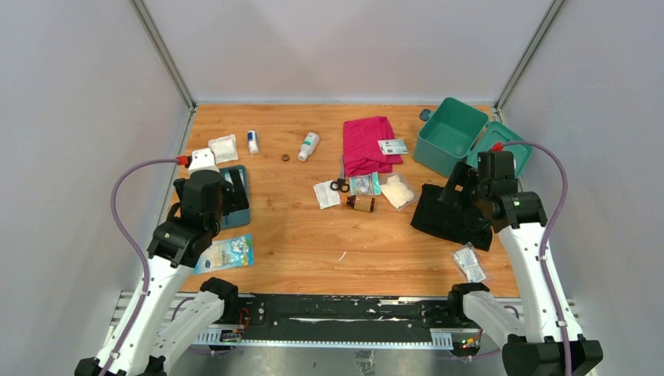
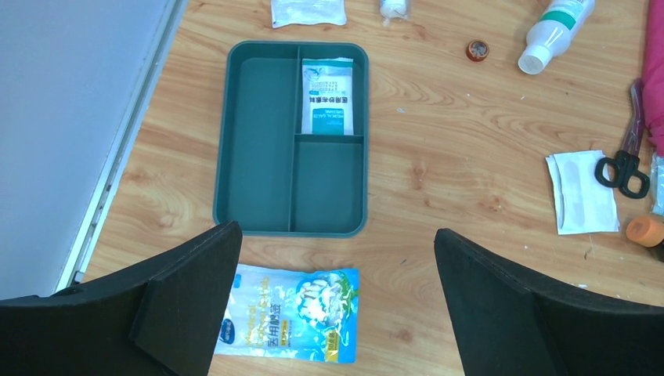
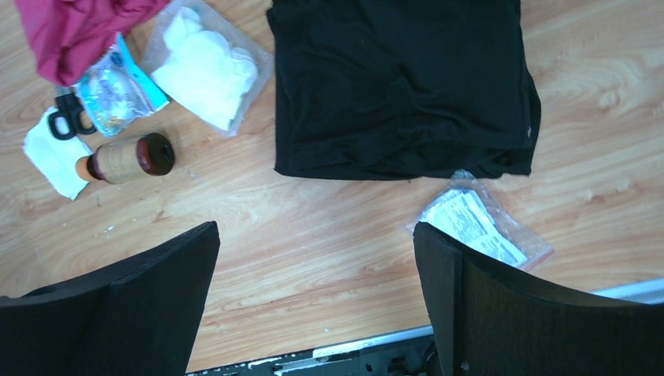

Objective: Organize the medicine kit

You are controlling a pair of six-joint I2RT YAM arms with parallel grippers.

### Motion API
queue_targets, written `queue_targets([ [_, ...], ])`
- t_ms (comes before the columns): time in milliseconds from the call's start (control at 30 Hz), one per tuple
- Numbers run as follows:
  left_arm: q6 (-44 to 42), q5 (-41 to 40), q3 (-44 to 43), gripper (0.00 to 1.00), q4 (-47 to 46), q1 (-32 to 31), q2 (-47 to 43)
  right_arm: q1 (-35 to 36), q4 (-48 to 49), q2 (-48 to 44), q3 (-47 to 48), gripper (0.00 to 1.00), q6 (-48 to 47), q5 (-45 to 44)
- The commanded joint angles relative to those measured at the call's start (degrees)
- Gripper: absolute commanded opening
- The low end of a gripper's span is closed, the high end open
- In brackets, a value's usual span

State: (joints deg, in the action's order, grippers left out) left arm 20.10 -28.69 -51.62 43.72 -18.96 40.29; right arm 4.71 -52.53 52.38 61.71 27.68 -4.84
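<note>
The medicine kit (image 1: 449, 133), a teal-green box, stands at the back right with its lid (image 1: 510, 147) swung open; nothing shows inside it. My left gripper (image 2: 335, 231) is open above bare wood, between a dark-teal tray (image 2: 258, 141) holding one gauze packet (image 2: 329, 98) and a blue cotton bag (image 2: 290, 313). My right gripper (image 3: 315, 229) is open near the table's front edge, just short of the black cloth (image 3: 399, 86). Neither gripper holds or touches anything.
A pink cloth (image 1: 368, 145), white bottle (image 2: 556, 31), scissors (image 2: 622, 168), brown bottle (image 3: 125, 158), bag of white cotton (image 3: 205, 66) and flat white packet (image 2: 583, 192) lie mid-table. A clear bag with a leaflet (image 3: 481, 227) lies by the right fingers.
</note>
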Motion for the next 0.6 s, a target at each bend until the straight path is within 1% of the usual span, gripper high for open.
queue_targets([
  [0, -0.3, -0.1, 0.8, 1.0, -1.4, -0.4, 0.0, -1.0, -3.9, 0.2, -2.4, 0.99, 5.6, -5.6],
  [100, -0.2, 0.0, 0.9, 1.0, -1.4, -0.4, -0.2, -1.1, -6.9, 2.2, -2.8, 0.99, 11.0, -10.1],
  [233, -0.2, 0.7, 0.8, 1.0, -1.4, -0.4, 0.3, -1.1, -10.7, 5.1, -2.9, 0.99, 15.8, -11.8],
  [333, -0.1, 2.1, 1.0, 1.0, -1.6, -0.4, 0.2, -1.1, -9.6, 4.0, -6.7, 0.99, 19.6, -12.3],
  [433, -0.3, 4.4, 1.0, 0.99, -1.8, -0.4, 0.8, -1.1, -6.5, 2.9, -10.6, 0.98, 22.6, -11.8],
  [567, -0.3, 7.5, 1.2, 0.94, -1.5, -0.4, 0.9, -1.2, -4.0, 4.9, -12.4, 0.95, 24.4, -12.7],
])
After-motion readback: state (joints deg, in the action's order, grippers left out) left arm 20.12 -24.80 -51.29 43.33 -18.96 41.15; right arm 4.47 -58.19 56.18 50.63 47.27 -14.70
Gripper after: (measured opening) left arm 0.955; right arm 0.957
